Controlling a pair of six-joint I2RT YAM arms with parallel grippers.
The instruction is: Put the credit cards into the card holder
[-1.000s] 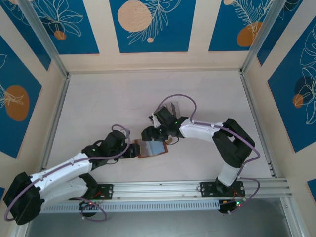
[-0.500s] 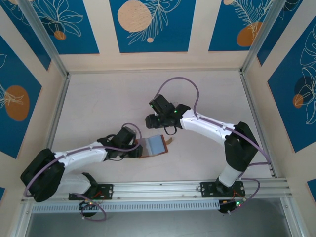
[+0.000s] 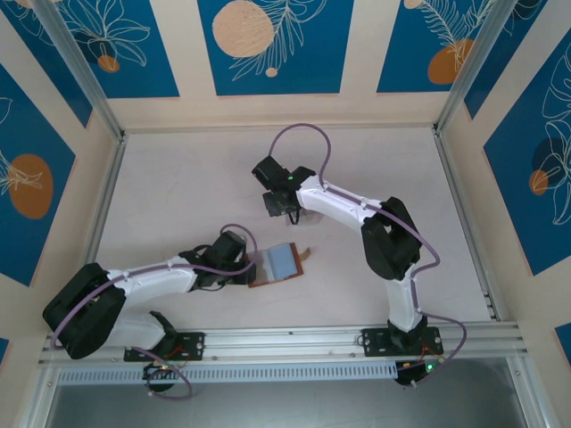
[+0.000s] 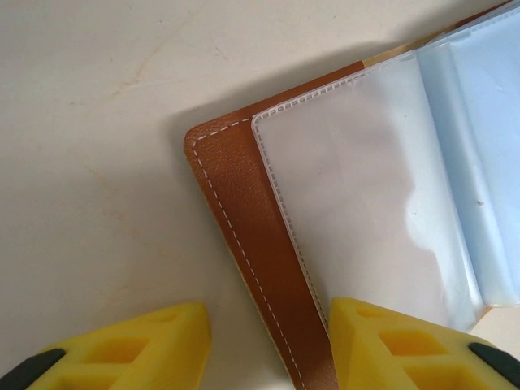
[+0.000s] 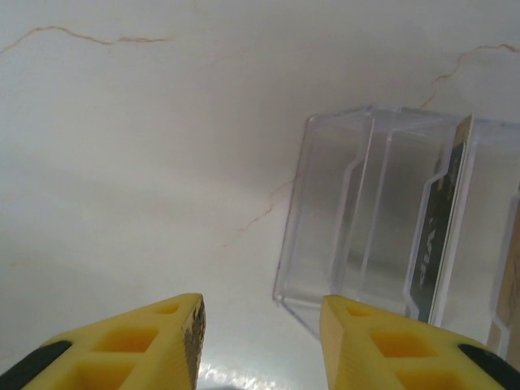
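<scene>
While the pale table (image 3: pixel 178 178) takes up most of the top view, two arms are laid across it. The right arm (image 3: pixel 357 209) is stretched from the near right to the centre, and the left arm (image 3: pixel 152 281) from the near left toward the centre. The card holder (image 3: pixel 278 265) is seen lying open and flat around the middle, toward the near edge, with pale bluish sleeves (image 4: pixel 463 162) facing up inside the brown leather. A clear plastic stand (image 5: pixel 366 211) is set on the table farther back, apart from the holder. The left gripper (image 4: pixel 268 341) is placed at the holder's left edge, jaws parted, with the brown stitched edge running into the gap beside one yellow fingertip and nothing clamped. The right gripper (image 5: pixel 260 333) is held over bare table beside the stand, jaws parted and empty. One dark credit card (image 5: pixel 439 236) is stood upright in a slot of the stand.
</scene>
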